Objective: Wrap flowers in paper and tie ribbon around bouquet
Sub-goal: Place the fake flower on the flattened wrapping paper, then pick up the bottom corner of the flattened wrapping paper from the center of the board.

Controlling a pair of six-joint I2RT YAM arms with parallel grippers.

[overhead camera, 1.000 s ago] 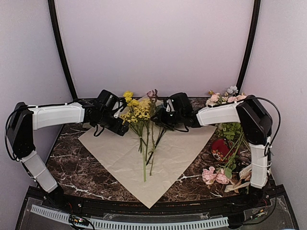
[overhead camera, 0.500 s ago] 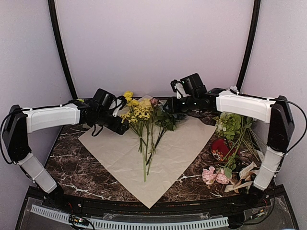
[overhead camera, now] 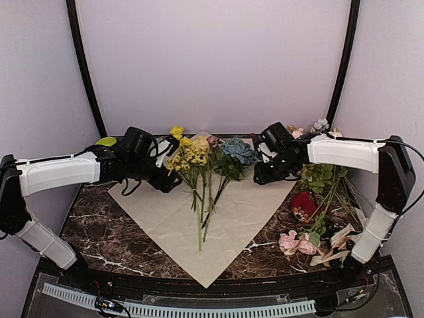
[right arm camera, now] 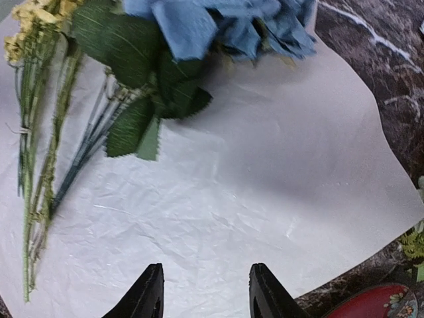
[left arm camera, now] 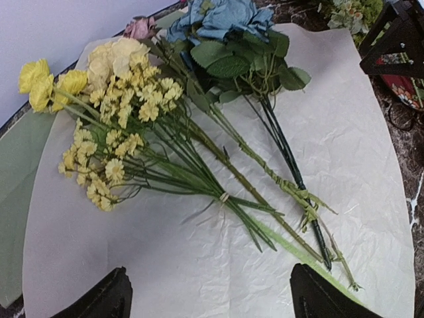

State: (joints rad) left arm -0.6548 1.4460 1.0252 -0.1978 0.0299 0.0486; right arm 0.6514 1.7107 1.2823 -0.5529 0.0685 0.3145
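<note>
On the flat tan paper (overhead camera: pixel 159 212) the flowers (overhead camera: pixel 199 165) lie loose at centre; left gripper (left arm camera: pixel 207 268) and right gripper (right arm camera: pixel 207 266) hover either side, jaws apart and empty, so wrapping and tying look all ahead

The flowers (overhead camera: pixel 192 159) have yellow blossoms, green stalks and a pale blue hydrangea (overhead camera: pixel 237 150); paper (overhead camera: pixel 165 212) beige; worktop (overhead camera: pixel 99 232) dark, white-veined marble.

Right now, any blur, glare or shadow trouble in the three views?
Top external: even, soft light, no glare, paper sharp. Left wrist: crisp, creases and yellow blossoms easy to read. Right wrist: blue hydrangea soft and blurred at the top edge, throwing a soft shadow on the paper, which looks washed out.
</note>
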